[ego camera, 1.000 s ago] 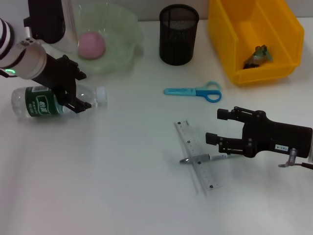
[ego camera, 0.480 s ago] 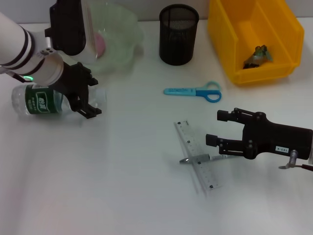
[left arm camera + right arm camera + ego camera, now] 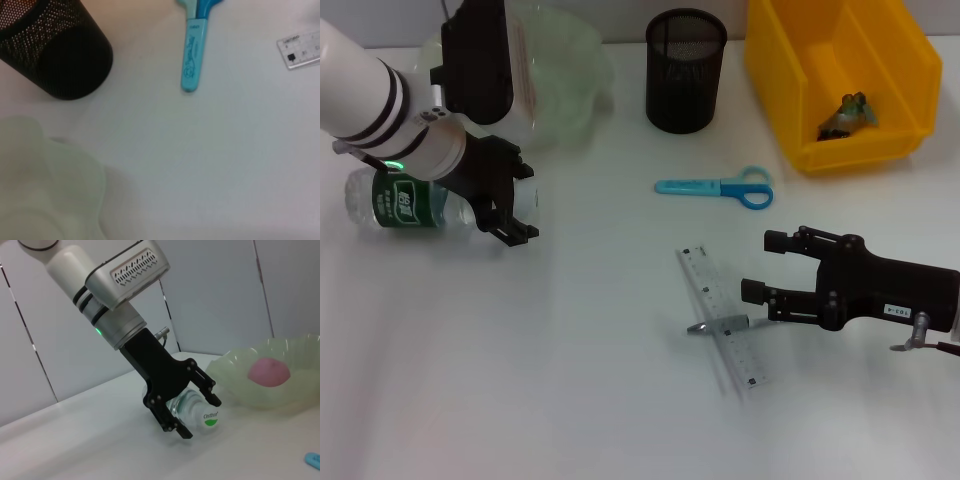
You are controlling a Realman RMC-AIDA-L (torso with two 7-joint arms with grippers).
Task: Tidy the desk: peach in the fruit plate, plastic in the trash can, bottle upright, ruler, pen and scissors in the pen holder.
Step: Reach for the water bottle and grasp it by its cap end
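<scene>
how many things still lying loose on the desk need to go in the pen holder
3: scissors in front of the pen holder; ruler nearer, with the pen across it by the right gripper.

The left arm (image 3: 360,85) is a glossy white cylinder ringed by 2 thin black bands, with a small green light glowing just behind the jaws' black mount. A black-and-silver block with a slotted vent grille sits on the wrist. The left gripper (image 3: 505,205) is matte black, with angular linked fingers. The right gripper (image 3: 765,268) is also matte black, its 2 fingers ending in square pads; behind the jaws the body carries a small white label and a metal connector.
</scene>
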